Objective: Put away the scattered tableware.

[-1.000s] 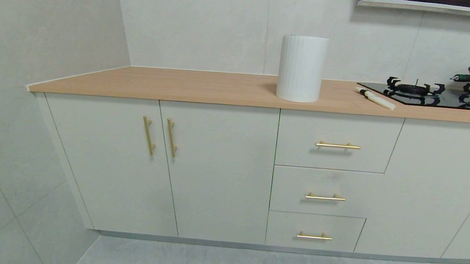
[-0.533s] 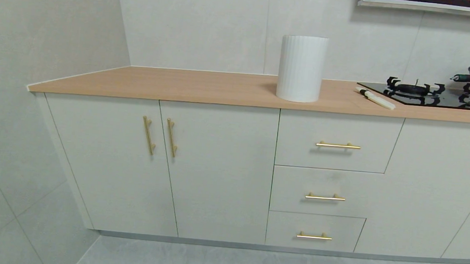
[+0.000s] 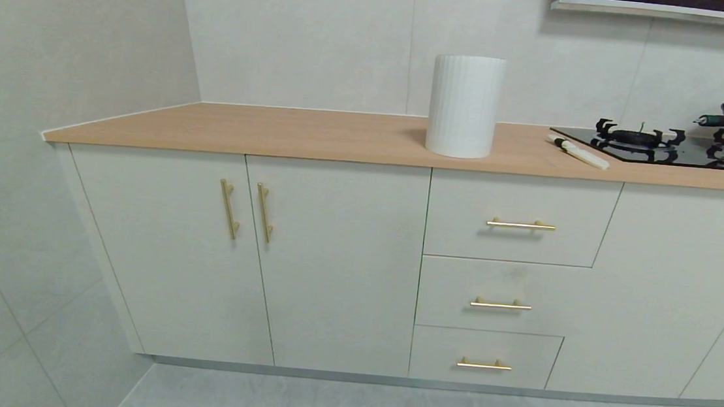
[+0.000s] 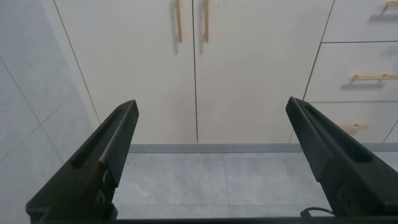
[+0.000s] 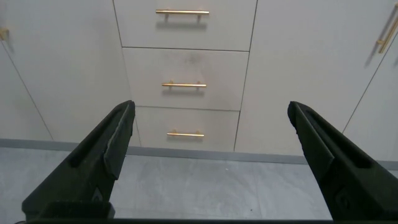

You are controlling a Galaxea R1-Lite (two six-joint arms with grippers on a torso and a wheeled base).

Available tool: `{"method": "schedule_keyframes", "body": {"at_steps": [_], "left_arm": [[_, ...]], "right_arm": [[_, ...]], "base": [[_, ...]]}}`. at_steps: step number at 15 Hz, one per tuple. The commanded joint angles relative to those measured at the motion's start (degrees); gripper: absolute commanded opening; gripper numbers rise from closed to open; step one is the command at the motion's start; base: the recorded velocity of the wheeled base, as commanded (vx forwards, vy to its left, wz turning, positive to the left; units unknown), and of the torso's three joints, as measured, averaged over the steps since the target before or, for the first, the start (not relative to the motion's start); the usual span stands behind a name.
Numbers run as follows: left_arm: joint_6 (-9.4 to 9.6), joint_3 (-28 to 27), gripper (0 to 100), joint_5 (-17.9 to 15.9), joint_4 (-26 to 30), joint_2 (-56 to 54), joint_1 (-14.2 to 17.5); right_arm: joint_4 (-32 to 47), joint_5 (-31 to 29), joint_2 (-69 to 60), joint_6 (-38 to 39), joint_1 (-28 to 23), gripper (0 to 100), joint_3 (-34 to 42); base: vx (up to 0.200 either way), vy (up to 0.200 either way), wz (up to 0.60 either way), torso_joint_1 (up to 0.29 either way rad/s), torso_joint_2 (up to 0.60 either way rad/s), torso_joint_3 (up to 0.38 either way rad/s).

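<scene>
On the wooden countertop (image 3: 315, 135), a pale utensil (image 3: 577, 151) lies between the white ribbed canister (image 3: 465, 105) and the hob (image 3: 668, 150). Down by the cream cabinets (image 3: 331, 260), the left gripper (image 4: 211, 107) and right gripper (image 5: 211, 109) gape wide, both empty.

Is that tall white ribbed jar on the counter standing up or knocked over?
Upright. The white ribbed jar stands on its base on the wooden counter, sides vertical. Whether anything is inside, I cannot tell.
</scene>
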Motion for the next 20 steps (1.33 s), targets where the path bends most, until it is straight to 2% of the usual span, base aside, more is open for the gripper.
{"method": "schedule_keyframes", "body": {"at_steps": [1, 18, 20], "left_arm": [[0.01, 0.01, 100, -0.04, 0.04, 0.02, 0.01], [0.01, 0.01, 100, -0.04, 0.04, 0.02, 0.01], [-0.07, 0.01, 100, -0.04, -0.04, 0.02, 0.01]], "right_arm": [[0.02, 0.01, 0.13, -0.01, 0.00, 100, 0.00], [0.02, 0.01, 0.13, -0.01, 0.00, 100, 0.00], [0.02, 0.01, 0.13, -0.01, 0.00, 100, 0.00]], "base": [[0.200, 0.000, 0.00, -0.002, -0.01, -0.002], [0.200, 0.000, 0.00, 0.002, 0.00, 0.002], [0.000, 0.000, 0.00, 0.000, 0.00, 0.000]]}}
